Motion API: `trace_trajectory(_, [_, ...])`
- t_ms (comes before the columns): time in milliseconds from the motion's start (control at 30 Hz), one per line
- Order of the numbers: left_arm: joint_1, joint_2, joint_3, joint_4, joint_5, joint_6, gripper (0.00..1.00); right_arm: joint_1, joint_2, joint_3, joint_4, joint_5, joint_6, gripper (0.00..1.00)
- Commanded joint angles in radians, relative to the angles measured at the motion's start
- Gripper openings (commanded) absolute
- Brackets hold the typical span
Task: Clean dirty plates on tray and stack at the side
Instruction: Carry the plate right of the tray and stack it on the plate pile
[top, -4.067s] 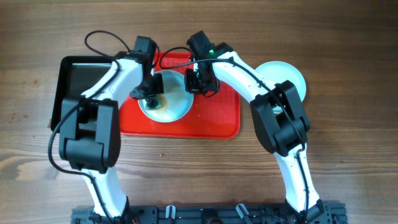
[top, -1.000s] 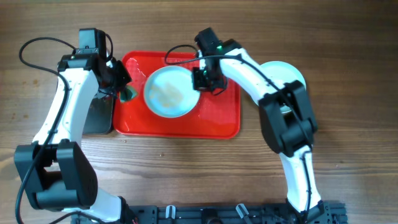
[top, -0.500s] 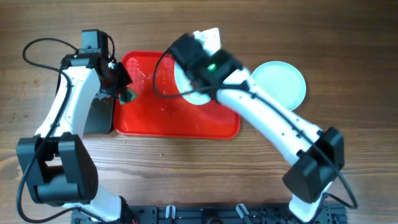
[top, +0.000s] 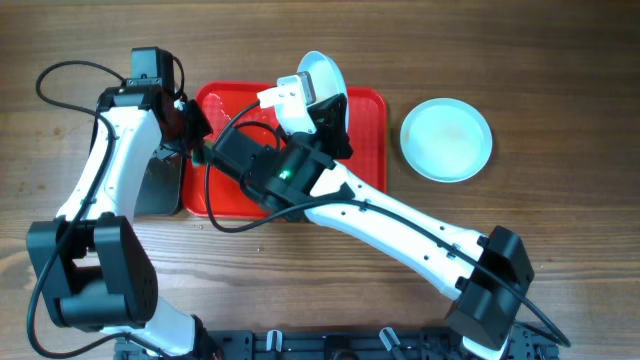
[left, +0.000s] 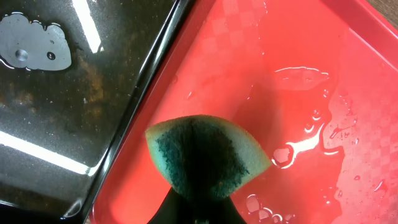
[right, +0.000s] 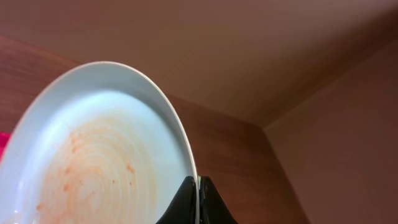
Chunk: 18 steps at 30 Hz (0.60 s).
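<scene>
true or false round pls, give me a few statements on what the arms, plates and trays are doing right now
1. The right gripper holds a plate by its rim, lifted off the red tray. True.
2. The lifted plate is spotless. False: faint orange smears show across its centre.
3. The left gripper is empty. False: it is closed on a green sponge over the left part of the red tray.
4. A second plate lies flat on the table, right of the red tray. True.
5. The red tray is dry. False: water drops and streaks glisten on it.
</scene>
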Motion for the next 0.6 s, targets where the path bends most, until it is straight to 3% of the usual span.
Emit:
trace_trajectory(0, [0.003, 0.01, -0.006, 0.004, -0.014, 0.008, 0.04, 0.0, 0.003, -0.005, 0.011, 0.098, 0.017, 0.04])
trace_trajectory(133, [0.003, 0.01, -0.006, 0.009, -0.014, 0.008, 0.04, 0.0, 0.003, -0.005, 0.039, 0.083, -0.051, 0.04])
trace_trajectory(233, [0.003, 0.01, -0.006, 0.011, -0.013, 0.005, 0.04, -0.024, 0.003, -0.005, 0.07, -0.207, -0.121, 0.04])
trace_trajectory(367, [0.003, 0.01, -0.006, 0.01, -0.013, 0.005, 0.04, -0.165, 0.005, -0.005, 0.09, -0.748, -0.144, 0.04])
trace_trajectory(567, [0.003, 0.01, -0.006, 0.011, -0.013, 0.005, 0.04, -0.413, 0.047, -0.005, 0.093, -1.25, -0.272, 0.04])
